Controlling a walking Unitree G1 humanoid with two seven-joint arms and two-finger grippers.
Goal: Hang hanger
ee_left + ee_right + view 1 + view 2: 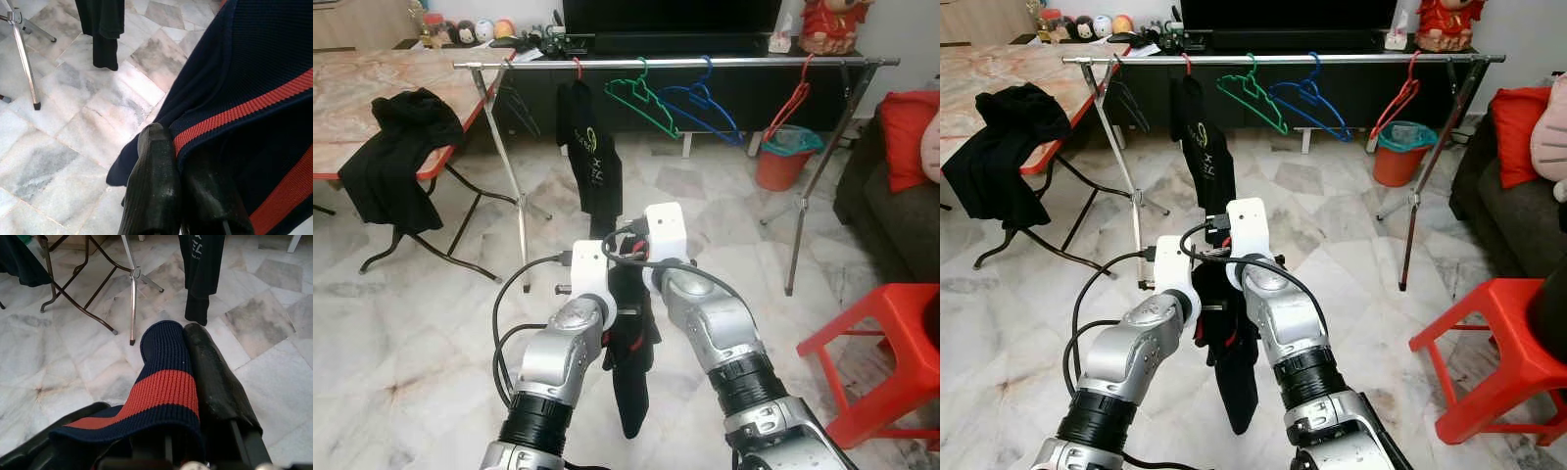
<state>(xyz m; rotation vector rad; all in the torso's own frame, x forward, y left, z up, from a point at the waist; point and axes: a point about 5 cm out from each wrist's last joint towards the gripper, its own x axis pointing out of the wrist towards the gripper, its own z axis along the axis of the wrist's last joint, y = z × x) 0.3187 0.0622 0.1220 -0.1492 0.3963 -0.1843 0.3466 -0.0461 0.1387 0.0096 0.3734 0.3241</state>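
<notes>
A dark navy garment with red stripes (628, 382) hangs between my two wrists, low in front of me. My left gripper (183, 186) is shut on a fold of it beside a red stripe. My right gripper (181, 340) is shut on its ribbed cuff (166, 382); one black finger (215, 382) shows beside the cuff and the other is covered by it. Ahead stands a silver clothes rack (705, 63) carrying a green hanger (641, 98), a blue hanger (700, 106), a red hanger (790, 103) and a black shirt (590, 157) on a hanger.
A folding table (352, 108) with black clothing (396, 157) draped over its edge stands at the left. A red plastic stool (891, 362) is close on my right, with a dark sofa (891, 211) behind it. A red bin (786, 157) sits under the rack's right end.
</notes>
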